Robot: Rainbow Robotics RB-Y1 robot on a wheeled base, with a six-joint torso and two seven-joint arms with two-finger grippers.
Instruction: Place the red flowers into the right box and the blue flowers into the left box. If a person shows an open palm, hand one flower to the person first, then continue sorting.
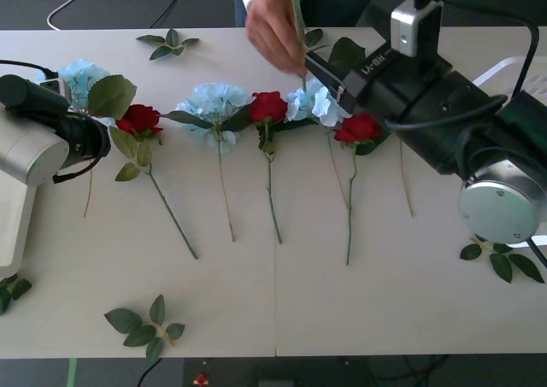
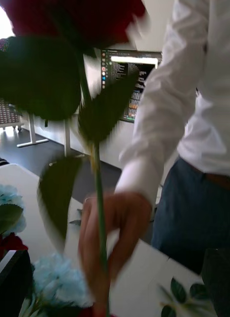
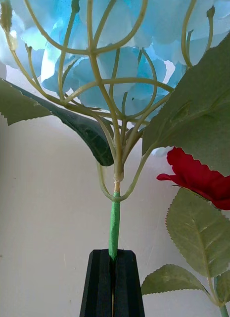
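A person's hand (image 1: 273, 28) grips the upright stem of a red flower (image 2: 70, 20) above the table's far edge. My right gripper (image 1: 312, 67) sits just under that hand, open, with its black fingers (image 2: 13, 285) standing apart on either side of the stem. My left gripper (image 3: 113, 277) is shut on the green stem of the leftmost blue flower (image 1: 81, 75), just below its head. Across the table lie red flowers (image 1: 139, 118) (image 1: 267, 107) (image 1: 357, 128) and blue flowers (image 1: 214, 103) (image 1: 312, 103). The left box (image 1: 13, 225) shows at the left edge, the right box (image 1: 534, 79) at the right edge.
Loose green leaf sprigs lie at the far edge (image 1: 167, 43), the near left (image 1: 145, 323) and the near right (image 1: 504, 260). A bare stem (image 1: 403, 178) sticks out from under my right arm. The person in a white shirt stands behind the table.
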